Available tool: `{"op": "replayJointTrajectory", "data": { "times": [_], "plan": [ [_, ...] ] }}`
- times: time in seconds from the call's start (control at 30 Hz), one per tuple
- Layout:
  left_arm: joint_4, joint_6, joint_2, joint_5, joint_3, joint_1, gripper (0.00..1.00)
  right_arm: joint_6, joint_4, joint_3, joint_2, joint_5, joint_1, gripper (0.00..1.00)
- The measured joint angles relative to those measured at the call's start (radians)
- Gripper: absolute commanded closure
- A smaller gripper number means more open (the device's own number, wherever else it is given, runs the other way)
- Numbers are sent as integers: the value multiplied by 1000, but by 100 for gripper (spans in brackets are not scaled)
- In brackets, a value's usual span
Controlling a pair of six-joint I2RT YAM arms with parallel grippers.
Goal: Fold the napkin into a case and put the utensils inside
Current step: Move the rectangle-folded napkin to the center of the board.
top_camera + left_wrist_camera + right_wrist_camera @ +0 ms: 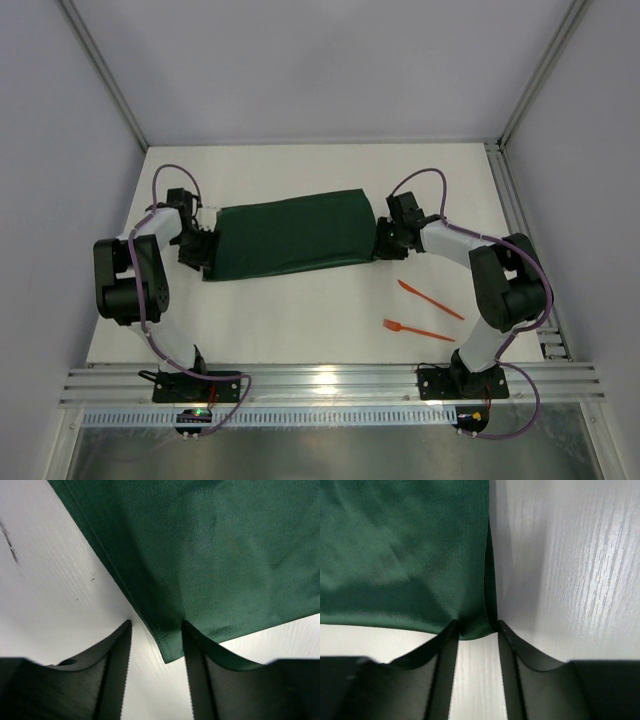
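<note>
The dark green napkin [290,236] lies flat on the white table as a wide oblong, seemingly folded over once. My left gripper [197,247] is at its left end, low on the table. In the left wrist view my left gripper [156,625] is open, with the napkin's corner [170,647] lying between the fingers. My right gripper [386,241] is at the right end. It [477,624] is open too, with the napkin's corner [472,627] between its fingertips. Two orange utensils lie apart from the cloth at the right front: a fork [418,330] and a plain piece [430,299].
The white table [300,320] has grey walls at the back and sides. A slotted metal rail [330,382] runs along its near edge, where both arm bases are bolted.
</note>
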State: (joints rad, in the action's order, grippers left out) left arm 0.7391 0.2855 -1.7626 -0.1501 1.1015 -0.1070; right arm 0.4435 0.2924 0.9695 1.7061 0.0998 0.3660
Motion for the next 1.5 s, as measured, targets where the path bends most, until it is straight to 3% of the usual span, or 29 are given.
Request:
{"op": "replayJointTrajectory", "data": {
  "times": [0.17, 0.2, 0.27, 0.47, 0.77, 0.8, 0.83, 0.87, 0.9, 0.93, 0.97, 1.03, 1.13, 1.27, 1.37, 1.5],
  "plan": [
    [-6, 0, 0, -2, -2, 0, 79, 4, -5, -5, 0, 8, 0, 87],
    [-5, 2, 0, -3, -3, 0, 92, 5, -6, -6, 0, 9, 0, 91],
    [-8, 6, 0, -2, -9, 0, 100, 6, -9, -9, 0, 12, 0, 96],
    [-12, 37, 23, -13, -36, -11, 100, 8, -7, -61, -42, 29, 2, 96],
    [81, 148, 143, -16, -151, -91, 100, 79, 53, -235, -304, 36, 128, 96],
    [98, 169, 165, -8, -167, -93, 99, 91, 66, -253, -330, 34, 154, 88],
    [108, 179, 179, -3, -180, -94, 94, 108, 78, -270, -352, 34, 177, 82],
    [121, 198, 196, 5, -194, -94, 81, 123, 86, -287, -370, 36, 200, 76],
    [138, 213, 210, 12, -205, -96, 75, 139, 99, -303, -386, 40, 219, 62],
    [158, 229, 220, 15, -211, -100, 66, 147, 109, -312, -396, 46, 229, 55],
    [179, 246, 227, 19, -211, -107, 54, 162, 122, -322, -409, 50, 237, 51],
    [209, 266, 241, 25, -204, -133, 50, 169, 162, -326, -438, 48, 237, 48],
    [261, 270, 251, 24, -143, -172, 52, 151, 225, -282, -456, 32, 217, 51],
    [291, 237, 248, -27, 40, -180, 60, 64, 256, -108, -389, 24, 133, 69],
    [256, 191, 233, -42, 149, -163, 66, -12, 227, 45, -281, 18, 64, 80],
    [190, 143, 137, -34, 221, -121, 71, -105, 189, 203, -94, 15, 14, 82]
  ]
}}
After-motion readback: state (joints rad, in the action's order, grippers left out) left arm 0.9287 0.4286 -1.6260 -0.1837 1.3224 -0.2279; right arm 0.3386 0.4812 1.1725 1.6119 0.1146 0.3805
